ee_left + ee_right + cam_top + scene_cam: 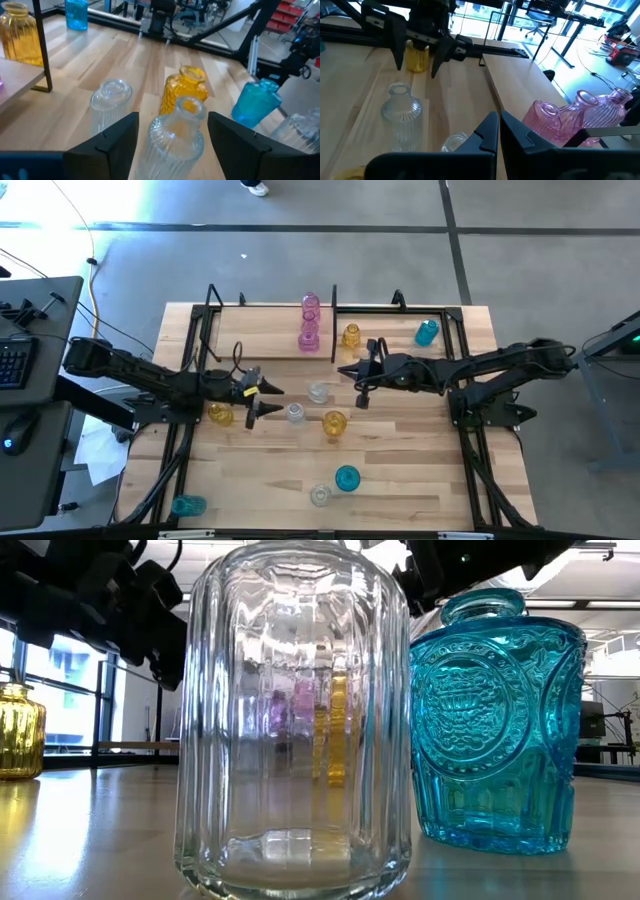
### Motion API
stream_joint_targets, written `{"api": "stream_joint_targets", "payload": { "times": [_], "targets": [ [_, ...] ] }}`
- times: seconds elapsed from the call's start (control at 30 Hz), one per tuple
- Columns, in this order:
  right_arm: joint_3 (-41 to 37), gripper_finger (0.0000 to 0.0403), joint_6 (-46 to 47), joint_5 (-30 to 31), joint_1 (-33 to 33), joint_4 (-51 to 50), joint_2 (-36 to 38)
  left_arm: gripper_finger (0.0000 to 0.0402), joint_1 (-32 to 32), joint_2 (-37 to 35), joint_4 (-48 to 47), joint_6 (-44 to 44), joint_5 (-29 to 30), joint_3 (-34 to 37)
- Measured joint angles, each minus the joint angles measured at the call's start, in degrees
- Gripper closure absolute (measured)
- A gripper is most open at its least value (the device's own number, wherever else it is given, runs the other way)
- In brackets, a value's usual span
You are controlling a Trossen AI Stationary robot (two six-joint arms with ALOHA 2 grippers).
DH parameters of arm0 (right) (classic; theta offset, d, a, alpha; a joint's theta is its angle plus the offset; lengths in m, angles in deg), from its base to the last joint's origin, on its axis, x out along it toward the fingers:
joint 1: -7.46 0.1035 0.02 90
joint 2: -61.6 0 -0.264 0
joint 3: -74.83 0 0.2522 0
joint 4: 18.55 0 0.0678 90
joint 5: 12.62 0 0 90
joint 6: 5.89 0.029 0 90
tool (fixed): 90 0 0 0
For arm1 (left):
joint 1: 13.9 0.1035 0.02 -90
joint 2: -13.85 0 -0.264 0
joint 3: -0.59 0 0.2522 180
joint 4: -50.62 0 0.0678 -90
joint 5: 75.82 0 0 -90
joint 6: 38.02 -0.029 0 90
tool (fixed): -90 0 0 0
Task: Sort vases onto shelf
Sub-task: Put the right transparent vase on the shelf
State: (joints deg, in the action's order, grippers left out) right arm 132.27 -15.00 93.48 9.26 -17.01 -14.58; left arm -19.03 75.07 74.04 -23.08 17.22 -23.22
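The shelf [262, 330] stands at the table's far side and carries three pink vases [309, 320]; an amber one [351, 335] and a teal one [427, 332] stand on the table to its right. My left gripper [274, 400] [172, 119] is open at mid-table. Its fingers point toward an upright clear ribbed vase [295, 413] [175, 137] without touching it. A second clear vase [318, 392] [111, 100] and an amber vase [334, 422] [186, 87] stand just beyond. My right gripper [346, 370] [498, 131] is shut and holds nothing. It hovers by the shelf's front edge, near the pink vases [572, 115].
More vases stand on the table: amber [220, 415] beside the left arm, teal [347, 477] and clear [320, 496] near the front edge, teal [188, 505] at the near left corner. The low view is filled by the clear vase [295, 720] and the teal one [495, 720].
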Motion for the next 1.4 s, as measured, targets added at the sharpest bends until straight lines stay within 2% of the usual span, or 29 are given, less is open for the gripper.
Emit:
{"api": "stream_joint_targets", "payload": {
  "times": [0.27, 0.67, 0.83, 1.0, 1.4],
  "targets": [
    [0.0, 0.0403, -0.4, 0.0, 0.0, -0.5, 0.0, 0.0174, -1.5, 6.5, -0.1, 0.0, 1.6, -3.0],
    [0.0, 0.0403, -0.4, 0.0, 0.0, -1.0, 0.0, 0.0174, -3.6, 10.6, 0.0, -0.1, 1.8, -5.8],
    [0.0, 0.0403, -0.4, 0.0, 0.0, -1.3, -0.1, 0.0174, -4.5, 13.3, 0.0, -1.4, 3.9, -7.2],
    [0.0, 0.0403, -0.4, 0.0, 0.0, -1.6, -0.1, 0.0174, -4.7, 14.0, 0.4, -4.1, 5.9, -8.3],
    [0.0, 0.0403, -0.4, 0.0, 0.0, -2.6, -0.1, 0.0176, -4.7, 14.0, 0.4, -3.6, 7.3, -8.6]
  ]
}}
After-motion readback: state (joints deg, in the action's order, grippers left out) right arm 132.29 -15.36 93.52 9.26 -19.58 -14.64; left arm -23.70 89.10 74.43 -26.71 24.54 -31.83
